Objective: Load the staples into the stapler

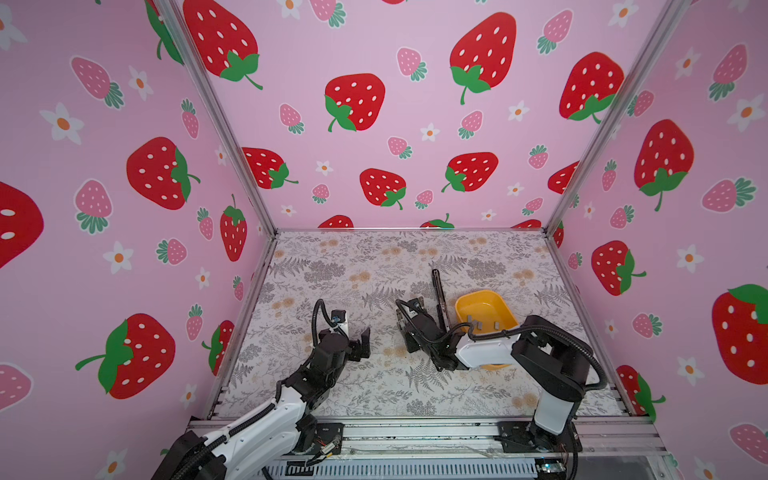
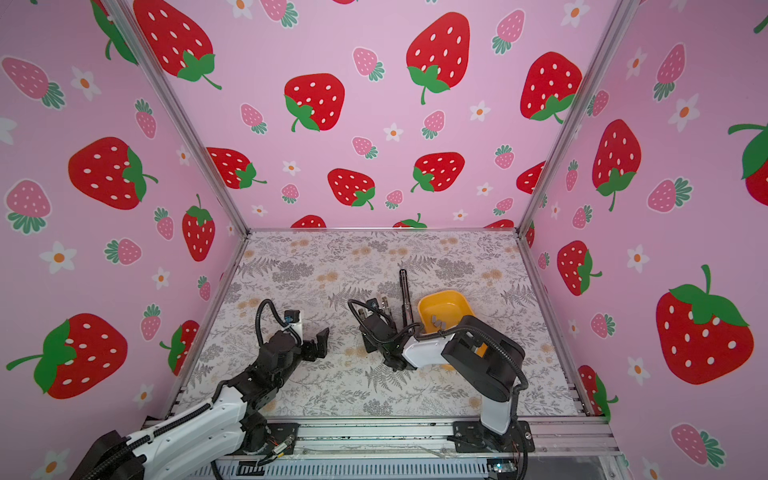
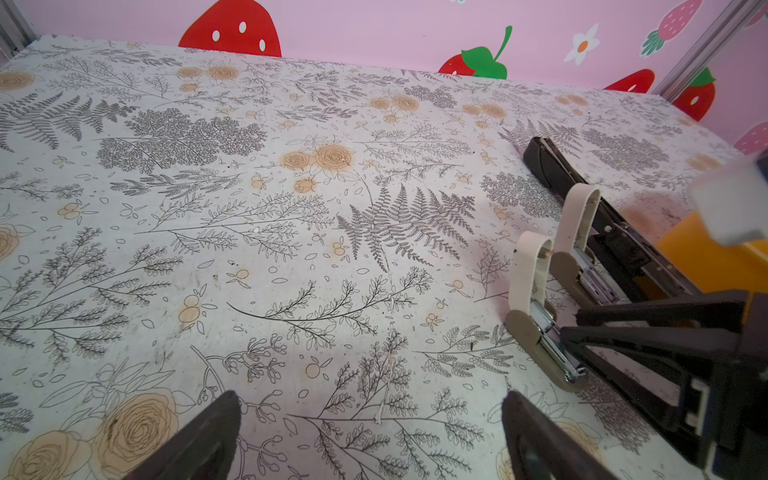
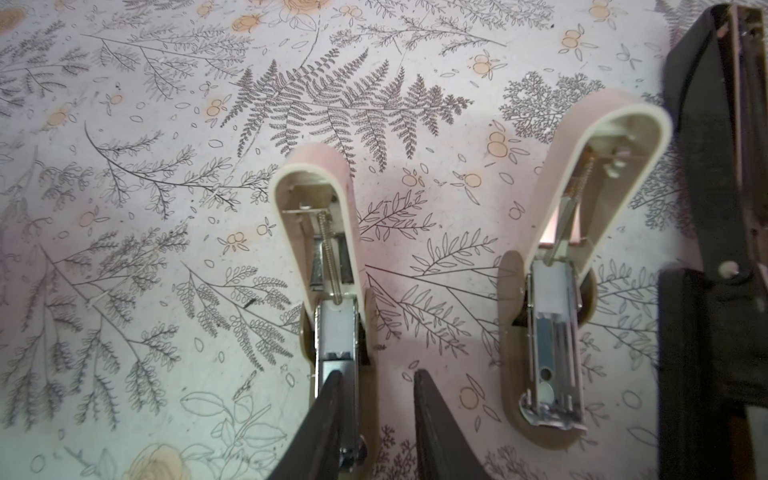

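the staples (image 1: 479,325) (image 2: 437,321), short grey strips, are seen loose in a yellow bin (image 1: 478,303). the bin is set just past the black stapler (image 4: 723,166), on the side away from the right hand (image 4: 378,374). a grey ridged strip (image 4: 332,365) is seen in the metal channel of the small stapler (image 4: 332,257), right at one fingertip of that hand. the hand is held over this stapler w/ fingers a little apart & nothing gripped btwn them. the stapler's whitish lid is swung up. a 2nd small stapler (image 4: 557,324), lid also up, lies btwn that hand & the black one. the left hand (image 3: 370,395) is spread wide & empty above the table (image 3: 208,249), well apart from all 3 staplers.
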